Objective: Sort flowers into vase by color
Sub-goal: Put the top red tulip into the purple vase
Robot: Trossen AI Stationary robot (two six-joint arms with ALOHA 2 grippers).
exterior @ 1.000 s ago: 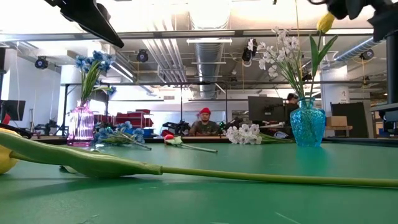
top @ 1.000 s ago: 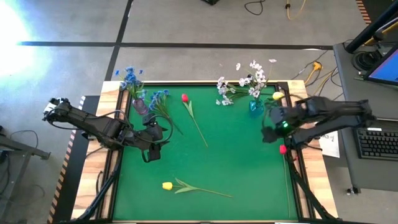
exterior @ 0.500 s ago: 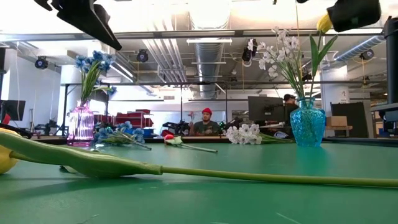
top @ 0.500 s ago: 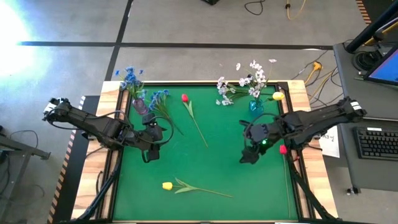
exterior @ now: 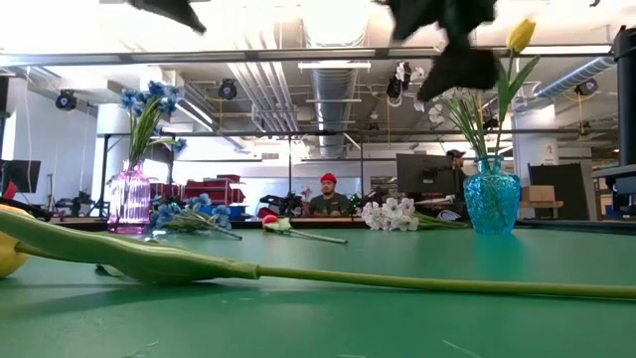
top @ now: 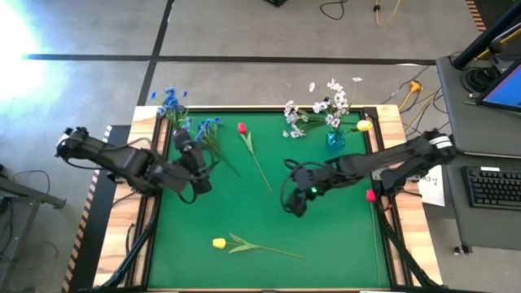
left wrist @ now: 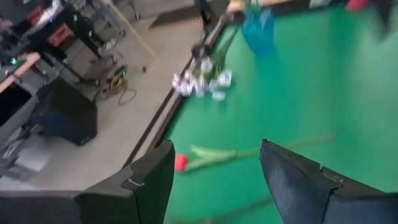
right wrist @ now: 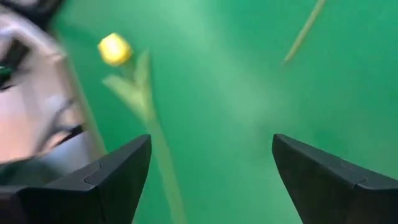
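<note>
A yellow tulip (top: 218,242) lies on the green mat near the front, its stem running right; it shows in the right wrist view (right wrist: 115,48). A red tulip (top: 242,128) and loose blue flowers (top: 208,129) lie at the far left beside the pink vase (top: 182,138), which holds blue flowers. The blue vase (top: 334,139) holds white blossoms and a yellow tulip; a white spray (top: 293,130) lies beside it. My right gripper (top: 292,203) hovers open over the mat's middle. My left gripper (top: 199,167) hangs open near the loose blue flowers, nothing between its fingers (left wrist: 214,186).
Another red tulip (top: 370,195) lies at the mat's right edge. The wooden table rim (top: 138,203) frames the mat. A desk with a keyboard (top: 495,185) stands to the right. In the low view a person (exterior: 327,199) sits in the room beyond.
My right gripper has swung from beside the blue vase toward the table's left and near edge, sinking a little and rolling, and now hangs over the mat's middle. My left gripper has risen and tipped up toward the far edge. No flower has moved.
</note>
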